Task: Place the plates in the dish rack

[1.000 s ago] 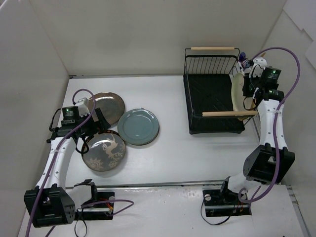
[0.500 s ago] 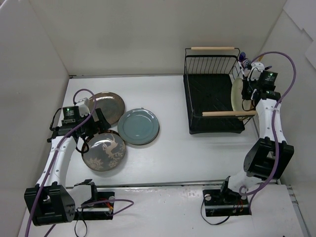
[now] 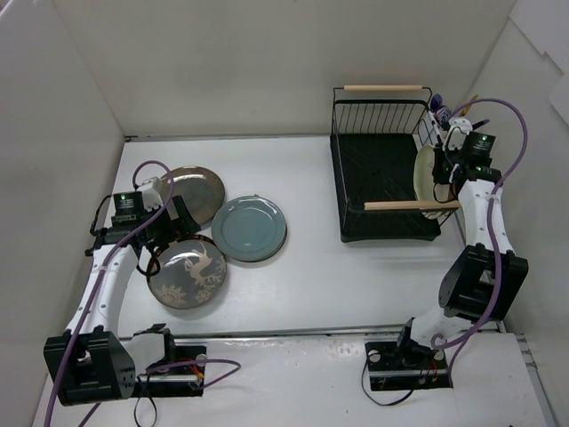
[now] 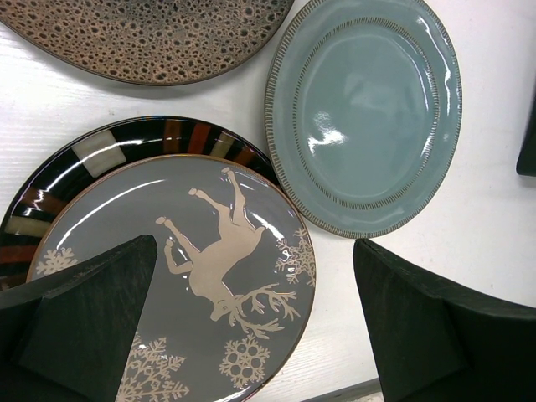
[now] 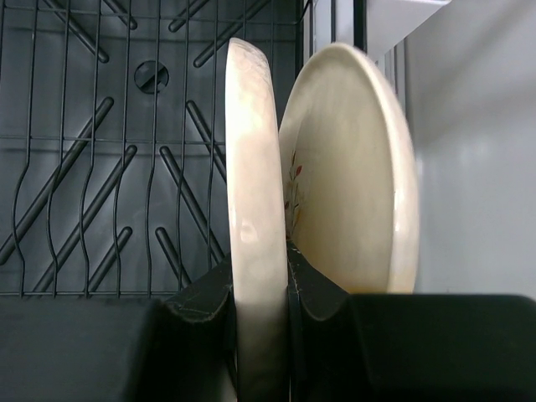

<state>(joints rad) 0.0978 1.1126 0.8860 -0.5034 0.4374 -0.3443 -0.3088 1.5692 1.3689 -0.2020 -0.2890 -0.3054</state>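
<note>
My right gripper [image 5: 260, 295] is shut on the rim of a cream plate [image 5: 251, 184], held upright on edge over the wires of the black dish rack [image 5: 84, 167]. A second cream plate [image 5: 352, 167] with a leaf motif stands just right of it. From above, the right gripper [image 3: 443, 174] and the upright cream plate [image 3: 426, 173] are at the right end of the dish rack [image 3: 373, 173]. My left gripper [image 4: 255, 327] hangs open over a grey deer plate [image 4: 167, 276], which lies on a dark striped plate [image 4: 100, 155]. A teal plate [image 4: 368, 109] and a speckled brown plate [image 4: 151, 38] lie beside them.
From above, the brown plate [image 3: 191, 191], the teal plate [image 3: 249, 229] and the deer plate [image 3: 187, 271] cluster at the left of the table. The rack has two wooden handles [image 3: 412, 205] and a utensil cup [image 3: 437, 114] at its far right corner. White walls enclose the table.
The right wrist has moved down with the cream plate, bringing it lower in the rack. The left arm has not moved.
</note>
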